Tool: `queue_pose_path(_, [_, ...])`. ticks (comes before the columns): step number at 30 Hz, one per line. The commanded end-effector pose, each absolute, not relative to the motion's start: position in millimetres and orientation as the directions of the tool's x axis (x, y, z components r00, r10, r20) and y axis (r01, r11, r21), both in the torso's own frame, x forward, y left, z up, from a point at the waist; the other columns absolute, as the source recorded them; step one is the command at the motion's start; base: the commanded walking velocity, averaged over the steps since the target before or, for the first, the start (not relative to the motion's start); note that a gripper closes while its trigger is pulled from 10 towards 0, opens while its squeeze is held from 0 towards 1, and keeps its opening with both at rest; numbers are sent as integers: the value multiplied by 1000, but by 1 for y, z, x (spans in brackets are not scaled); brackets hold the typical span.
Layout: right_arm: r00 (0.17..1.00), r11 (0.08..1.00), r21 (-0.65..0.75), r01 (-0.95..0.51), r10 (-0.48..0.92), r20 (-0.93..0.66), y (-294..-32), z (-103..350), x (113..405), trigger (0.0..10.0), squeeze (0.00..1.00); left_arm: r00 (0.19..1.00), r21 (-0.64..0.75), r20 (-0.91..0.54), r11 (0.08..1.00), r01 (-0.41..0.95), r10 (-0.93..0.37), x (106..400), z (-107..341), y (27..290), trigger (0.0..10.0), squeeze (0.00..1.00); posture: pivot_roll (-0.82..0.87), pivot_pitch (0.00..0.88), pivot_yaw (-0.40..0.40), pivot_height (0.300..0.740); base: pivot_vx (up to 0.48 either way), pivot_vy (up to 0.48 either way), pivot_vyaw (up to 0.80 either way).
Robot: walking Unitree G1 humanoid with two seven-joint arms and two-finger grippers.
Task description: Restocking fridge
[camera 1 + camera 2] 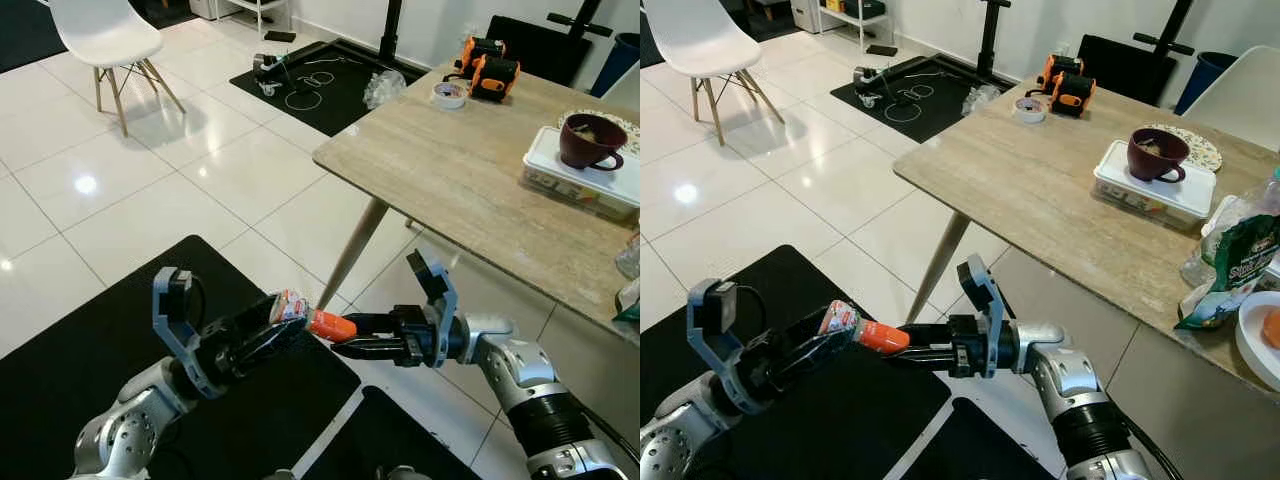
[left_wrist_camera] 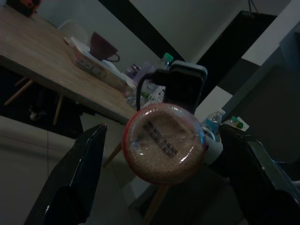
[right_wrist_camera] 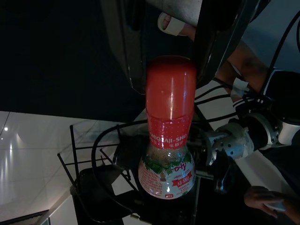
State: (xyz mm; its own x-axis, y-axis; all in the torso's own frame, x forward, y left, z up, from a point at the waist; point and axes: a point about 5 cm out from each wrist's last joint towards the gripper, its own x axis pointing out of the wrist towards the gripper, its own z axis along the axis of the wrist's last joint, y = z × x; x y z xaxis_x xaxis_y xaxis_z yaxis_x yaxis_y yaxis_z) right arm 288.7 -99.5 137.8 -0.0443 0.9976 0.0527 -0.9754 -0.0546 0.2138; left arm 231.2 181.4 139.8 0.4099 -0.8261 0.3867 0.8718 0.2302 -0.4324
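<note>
a small seasoning bottle with an orange-red cap hangs in the air in front of the robot, lying on its side, low down and just off the near corner of the wooden table, above the black mat on the white tiled floor. both grippers have it at once — the left gripper grips the clear, labelled body, whose round base faces that wrist's camera, with one black finger on either side of it; the right gripper pinches the cap between its two narrow fingers, and the cap points away from the left gripper, toward the right gripper's wrist.

on the table, well away from the bottle, a dark red mug stands on a white lidded container near the far right edge. at the table's far end sit a roll of tape and an orange and black tool. in the right eye view a green bag and a white plate lie at the table's near right edge.

beyond the table's left side stands a white chair, and a second black mat with coiled cables lies on the floor past the table's far corner.

in the right wrist view a person's foot in a sandal shows beyond the bottle.
</note>
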Motion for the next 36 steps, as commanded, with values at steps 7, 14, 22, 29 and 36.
queue_pose_path(7, [-31, -44, 226, -973, 998, 62, -102, 137, 289, 0, 0, 415, -454, 410, 213, 865, -812, 230, 140, 181, 3725, 0, 50, 97, -27, 740, 0, 0, 0])
queue_pose_path(14, [-29, -43, 223, -974, 998, 64, -102, 138, 289, 0, 0, 386, -467, 422, 168, 868, -821, 227, 139, 177, 0, 0, 45, 97, -27, 740, 0, 0, 0])
queue_pose_path(22, [-33, -46, 220, -974, 998, 61, -101, 138, 289, 0, 0, 387, -467, 427, 167, 868, -817, 228, 139, 179, 0, 0, 45, 94, -28, 740, 0, 0, 0])
queue_pose_path(29, [-40, -53, 212, -976, 997, 64, -99, 139, 288, 4157, 0, 397, -472, 419, 177, 864, -817, 228, 138, 179, 2784, 0, 45, 94, -28, 740, 0, 0, 0])
queue_pose_path(36, [-41, -54, 202, -978, 997, 70, -99, 139, 287, 10000, 0, 403, -476, 411, 185, 860, -817, 229, 137, 178, 10000, 0, 44, 93, -26, 740, 0, 0, 0])
